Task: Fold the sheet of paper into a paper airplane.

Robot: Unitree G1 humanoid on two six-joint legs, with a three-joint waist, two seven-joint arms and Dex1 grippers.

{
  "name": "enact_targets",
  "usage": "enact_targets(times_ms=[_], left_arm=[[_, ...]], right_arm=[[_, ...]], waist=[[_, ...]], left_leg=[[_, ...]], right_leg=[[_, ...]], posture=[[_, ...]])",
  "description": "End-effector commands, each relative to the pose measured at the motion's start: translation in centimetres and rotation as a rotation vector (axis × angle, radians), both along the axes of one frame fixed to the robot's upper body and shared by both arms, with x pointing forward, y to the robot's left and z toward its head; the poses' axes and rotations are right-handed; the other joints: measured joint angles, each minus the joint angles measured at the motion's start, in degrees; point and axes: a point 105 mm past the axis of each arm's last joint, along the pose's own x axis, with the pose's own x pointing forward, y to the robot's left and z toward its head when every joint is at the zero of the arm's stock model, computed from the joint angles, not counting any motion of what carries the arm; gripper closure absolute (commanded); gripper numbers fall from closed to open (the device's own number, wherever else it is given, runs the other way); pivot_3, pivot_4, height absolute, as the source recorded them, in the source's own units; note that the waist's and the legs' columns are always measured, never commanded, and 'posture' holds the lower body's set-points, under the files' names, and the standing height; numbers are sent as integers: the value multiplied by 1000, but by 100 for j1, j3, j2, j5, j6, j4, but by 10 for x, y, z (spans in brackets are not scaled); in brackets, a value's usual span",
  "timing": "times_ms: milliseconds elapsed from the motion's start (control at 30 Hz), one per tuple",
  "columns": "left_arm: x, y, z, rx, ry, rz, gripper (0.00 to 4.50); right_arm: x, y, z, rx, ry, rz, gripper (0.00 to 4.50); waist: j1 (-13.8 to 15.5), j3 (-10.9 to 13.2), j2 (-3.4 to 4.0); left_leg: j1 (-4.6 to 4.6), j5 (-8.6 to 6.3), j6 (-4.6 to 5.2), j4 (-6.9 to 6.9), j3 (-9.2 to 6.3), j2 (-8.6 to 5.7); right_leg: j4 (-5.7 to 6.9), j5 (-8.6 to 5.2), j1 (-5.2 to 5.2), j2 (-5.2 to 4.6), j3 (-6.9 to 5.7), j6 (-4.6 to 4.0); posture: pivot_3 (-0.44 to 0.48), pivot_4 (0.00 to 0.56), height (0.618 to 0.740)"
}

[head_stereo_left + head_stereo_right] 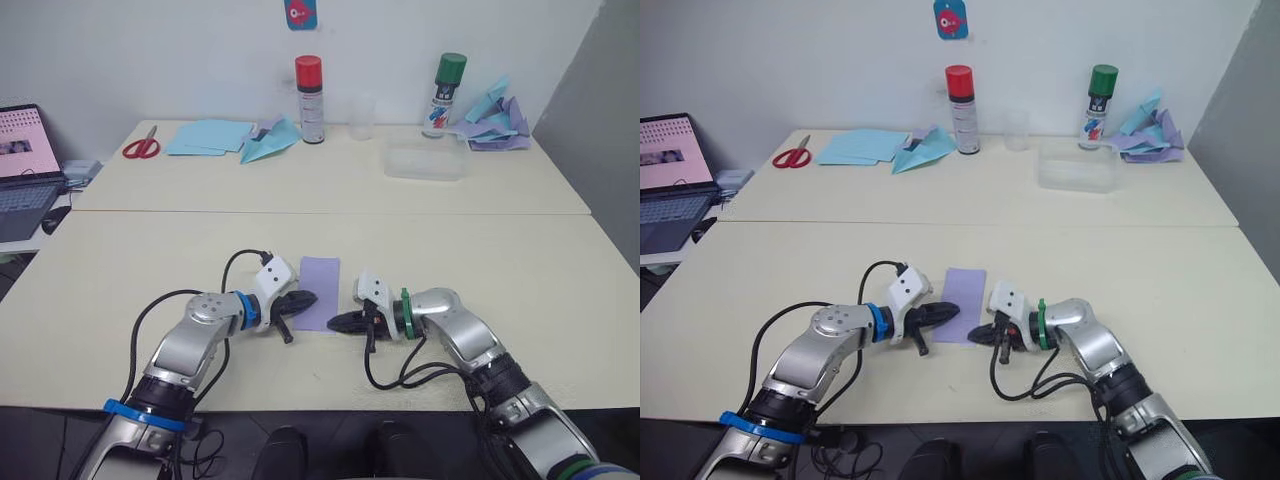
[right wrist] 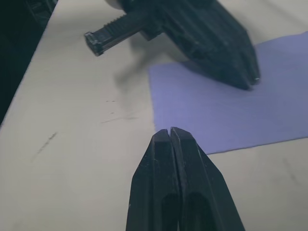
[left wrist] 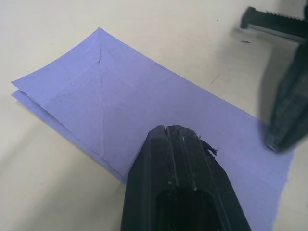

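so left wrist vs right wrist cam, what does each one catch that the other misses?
Left wrist only: the sheet of paper's doubled edge, so it lies folded in half, plus its diagonal crease lines. Right wrist only: the table's front edge. Both: the lavender paper flat on the table and the left gripper shut, tips pressing on it, plus the right gripper, its tips over the paper just inside its edge.

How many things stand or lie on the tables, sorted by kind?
Spray cans: 2 (red-capped, green-capped)
Scissors: 1
Clear cup: 1
Clear tray: 1
Lavender sheet of paper: 1
Light blue paper plane: 1
Light blue sheet stack: 1
Crumpled paper heap: 1
Total: 9
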Motion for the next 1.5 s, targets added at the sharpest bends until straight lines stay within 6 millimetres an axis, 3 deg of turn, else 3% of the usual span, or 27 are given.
enact_targets(times_ms=[33,133,367,467,567,800,900,1033,1100,1233,1500], left_arm=[[-11,2,-34,57,118,4,4500],[-10,1,-36,57,116,-6,4500],[-5,0,-35,49,100,-15,4500],[-2,-1,-33,41,87,-15,4500],[1,-1,-30,26,71,-8,4500],[4,4,-21,-36,48,30,4500],[7,10,-8,-114,53,67,4500],[10,34,37,-354,18,172,4500],[5,47,48,-412,23,203,4500],[-1,55,47,-427,53,214,4500],[3,41,33,-335,61,195,4500]], right_arm=[[-24,-8,-13,-69,107,84,4481],[-13,-12,0,-45,82,34,4481],[18,-4,50,150,-19,-131,4481],[31,3,44,136,-81,-216,4481],[44,2,26,64,-123,-309,4481],[36,7,2,-33,-147,-250,4481],[35,8,-4,-66,-155,-234,4481],[38,6,-6,-87,-157,-240,4481],[42,5,-4,-78,-160,-258,4481],[45,4,-2,-69,-165,-272,4481],[47,4,-2,-67,-168,-276,4481]], waist=[[5,2,4],[14,1,9],[22,6,14],[36,6,15],[72,7,15],[98,8,18],[90,9,18],[11,18,8],[-18,23,-2],[-12,24,-2],[-13,25,-4]], left_leg=[[0,-1,-2,0,-10,1],[0,-5,-8,-1,-20,-1],[-20,-5,-9,-9,-27,-5],[-29,-5,-9,-8,-26,-6],[-30,-5,-9,-9,-28,-6],[-35,-5,-8,-8,-20,-3],[-34,-5,-8,-8,-22,1],[-35,-5,-8,-32,-21,0],[-38,-5,-8,-55,-20,0],[-45,-5,-9,-76,-23,5],[-41,-4,-9,-73,-20,2]], right_leg=[[-9,-1,1,-4,-2,-1],[-28,-2,-1,-9,-2,-3],[-77,7,30,-6,-2,13],[-77,12,29,3,-1,21],[-79,11,28,3,-4,21],[-82,12,27,4,2,21],[-81,11,26,3,0,20],[-80,13,16,17,-3,23],[-81,23,4,23,-2,40],[-81,13,-10,49,-4,36],[-81,15,-7,53,8,37]], posture=[[0,150,740],[0,150,740],[0,150,740],[0,150,740],[0,150,740],[0,150,740],[0,150,740],[0,150,740],[0,150,740],[0,150,740],[0,150,740]])
